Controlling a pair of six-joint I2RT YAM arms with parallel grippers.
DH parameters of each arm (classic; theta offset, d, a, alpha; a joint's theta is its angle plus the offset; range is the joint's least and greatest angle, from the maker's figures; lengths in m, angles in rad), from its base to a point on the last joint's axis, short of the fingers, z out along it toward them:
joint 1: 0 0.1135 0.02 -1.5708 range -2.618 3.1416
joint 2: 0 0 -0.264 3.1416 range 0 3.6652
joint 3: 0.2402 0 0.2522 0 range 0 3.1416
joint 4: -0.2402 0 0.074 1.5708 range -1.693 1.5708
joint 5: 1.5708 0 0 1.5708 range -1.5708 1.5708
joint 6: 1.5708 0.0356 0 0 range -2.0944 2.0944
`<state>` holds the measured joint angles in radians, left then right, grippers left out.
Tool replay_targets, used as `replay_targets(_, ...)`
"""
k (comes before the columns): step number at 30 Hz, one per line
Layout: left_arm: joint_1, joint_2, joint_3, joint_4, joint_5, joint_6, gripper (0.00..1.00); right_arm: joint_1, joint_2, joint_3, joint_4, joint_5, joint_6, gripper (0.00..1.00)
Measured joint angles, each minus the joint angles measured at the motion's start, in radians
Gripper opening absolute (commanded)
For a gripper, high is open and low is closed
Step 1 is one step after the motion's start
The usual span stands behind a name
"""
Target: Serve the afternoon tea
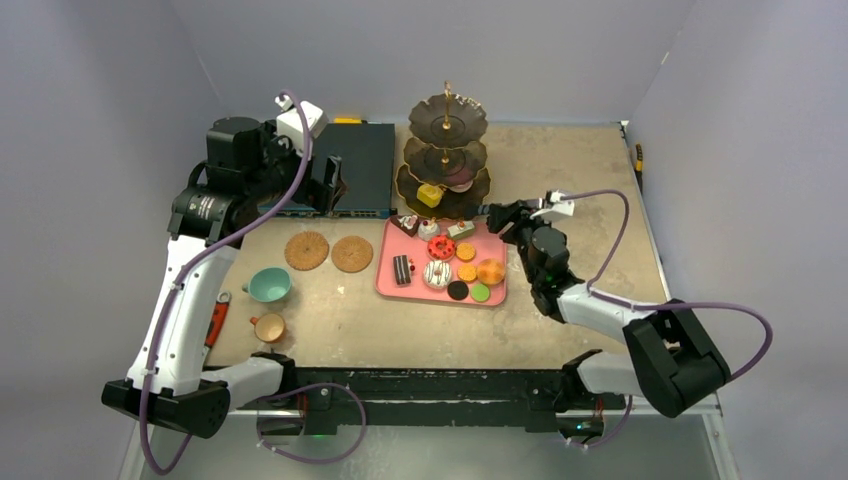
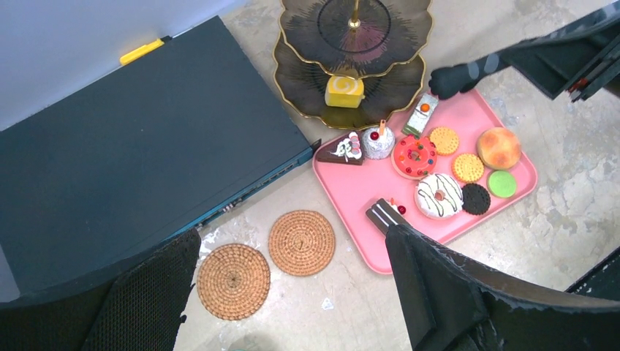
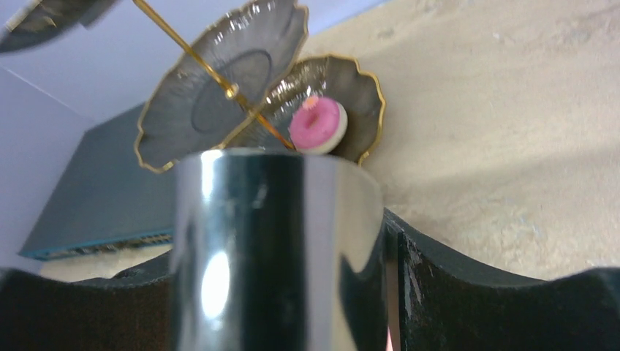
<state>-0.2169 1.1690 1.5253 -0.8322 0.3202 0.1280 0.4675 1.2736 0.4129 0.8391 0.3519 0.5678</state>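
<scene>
The tongs (image 3: pixel 270 241) are gripped by the right tool (image 1: pixel 520 225); the left tool (image 2: pixel 289 238) is held wide open. A pink cake (image 3: pixel 318 124) is set on the stand (image 1: pixel 460 125); other cakes (image 2: pixel 439 194) are seen on the tray (image 2: pixel 351 197). The stand could be knocked over if the tongs are swung.

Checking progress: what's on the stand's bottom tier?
A yellow swirl cake and a pink round cake sit on the bottom tier. The middle tier hides its centre.
</scene>
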Motion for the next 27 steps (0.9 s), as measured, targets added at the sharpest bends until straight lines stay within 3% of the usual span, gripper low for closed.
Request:
replay_targets(24,0.000,-0.001,0.027,-0.008,0.006,0.008,0.99,0.075,0.167,0.029,0.014,-0.027,-0.008,0.63)
replay_targets(27,0.000,-0.001,0.027,-0.008,0.006,0.013,0.99,0.087,0.195,0.050,0.023,-0.026,-0.012,0.58)
